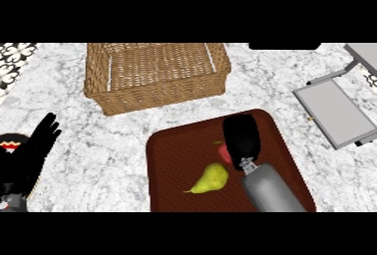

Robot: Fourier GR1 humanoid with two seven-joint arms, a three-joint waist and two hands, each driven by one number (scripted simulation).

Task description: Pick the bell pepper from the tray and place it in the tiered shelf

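Observation:
A dark red-brown tray lies on the marble counter at the lower middle. On it lies a yellow-green pear. Beside the pear, a red bell pepper shows only as a sliver, mostly hidden under my right hand. That hand lies over the tray with fingers stretched away from me, above the pepper. The grey tiered shelf stands at the right edge of the counter. My left hand rests at the left edge, fingers up and straight.
A wicker basket stands at the back, left of centre. A patterned tile strip runs along the far left. Bare marble lies between the tray and the shelf.

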